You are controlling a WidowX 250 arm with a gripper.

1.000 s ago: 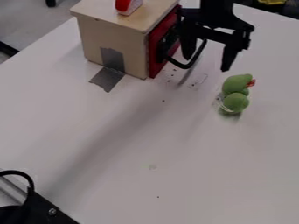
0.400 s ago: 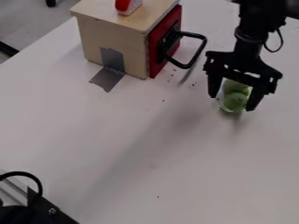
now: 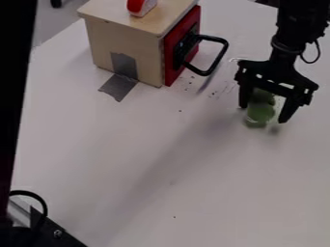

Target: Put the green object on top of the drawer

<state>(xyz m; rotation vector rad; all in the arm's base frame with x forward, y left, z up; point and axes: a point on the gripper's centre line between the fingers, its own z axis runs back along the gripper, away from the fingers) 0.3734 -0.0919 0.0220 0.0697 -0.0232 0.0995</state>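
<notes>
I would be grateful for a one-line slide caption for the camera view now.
Open gripper over the green object, beside the wooden drawer unit with its red front.

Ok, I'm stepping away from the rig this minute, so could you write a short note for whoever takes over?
Gripper: down over the green object, fingers open, one on either side of it; whether either touches it I can't tell.
Green object: on the white table, out past the handle side of the wooden drawer unit.
Done: gripper lined up around the object; nothing gripped yet.
Left: close the fingers, lift, carry it over, set it on the drawer top, release. A red-and-white thing sits up there, so I'd place it beside that.
</notes>
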